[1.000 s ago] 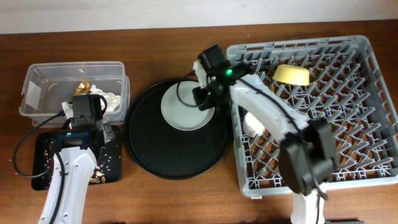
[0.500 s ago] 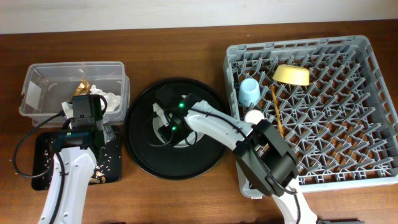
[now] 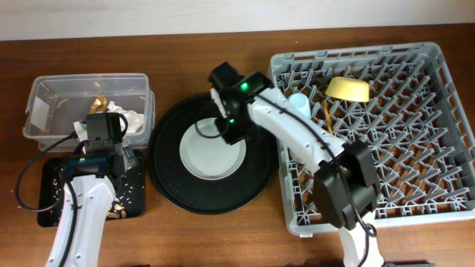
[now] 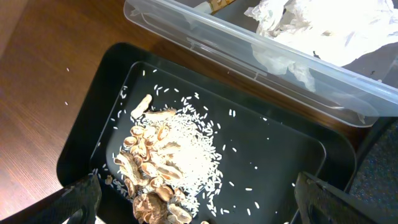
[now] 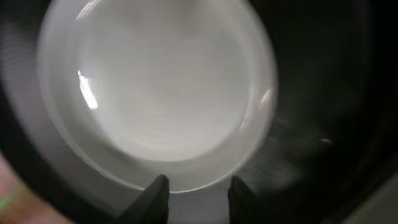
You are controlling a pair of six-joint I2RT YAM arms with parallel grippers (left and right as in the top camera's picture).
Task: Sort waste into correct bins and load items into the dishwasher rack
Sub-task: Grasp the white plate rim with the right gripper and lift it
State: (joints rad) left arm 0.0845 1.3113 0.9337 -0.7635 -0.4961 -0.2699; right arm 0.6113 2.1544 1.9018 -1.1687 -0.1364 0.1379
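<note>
the right gripper (image 5: 196, 199) hovered over the rim of the pale grey plate (image 3: 213, 152), its fingers a narrow gap apart and holding nothing. the plate lay flat, face up, in the round black tray (image 3: 167, 174), just left of the dishwasher rack (image 3: 356, 53); being round, it had no long axis. a good grasp would likely pinch the rim squarely. the left gripper (image 4: 205, 202) stood wide over the food scraps (image 4: 155, 168).

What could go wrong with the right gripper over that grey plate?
The plate lies flat in the round black tray, with the right gripper only narrowly open at its rim, so it may slide rather than lift. The light-blue cup sits at the dishwasher rack's tray-side edge; a carried plate might knock it.
</note>
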